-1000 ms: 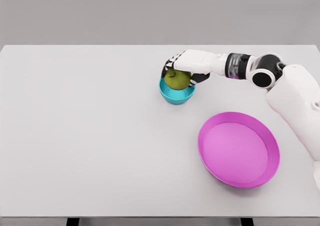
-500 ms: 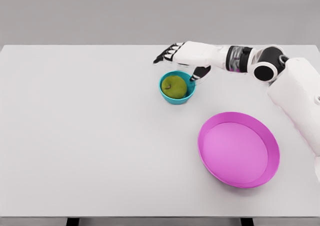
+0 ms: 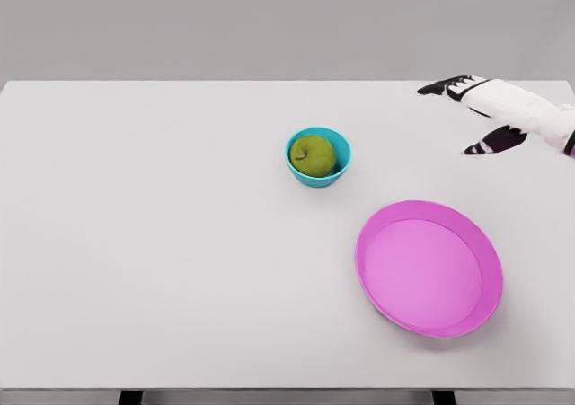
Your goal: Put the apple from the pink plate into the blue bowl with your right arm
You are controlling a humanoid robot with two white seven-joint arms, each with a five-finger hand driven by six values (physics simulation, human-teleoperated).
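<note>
Resting inside the blue bowl [image 3: 319, 157], the apple [image 3: 313, 154] sits where the task wants it; the pink plate [image 3: 429, 267] at five o'clock lies bare, and the right robot hand [image 3: 476, 109] hangs spread, holding nothing, at three o'clock above the surface [image 3: 162, 243].

Right hand [image 3: 490, 113] is off the apple [image 3: 312, 154] and pulled back to the table's far right edge, well apart from the blue bowl [image 3: 339, 145]; a second ago it was clamped on the apple right over the bowl, half a second ago just above and behind the rim. Fingers now spread, holding nothing. Apple sits down inside the bowl, no longer hanging over it. Forearm and shoulder mostly out of frame now.
</note>
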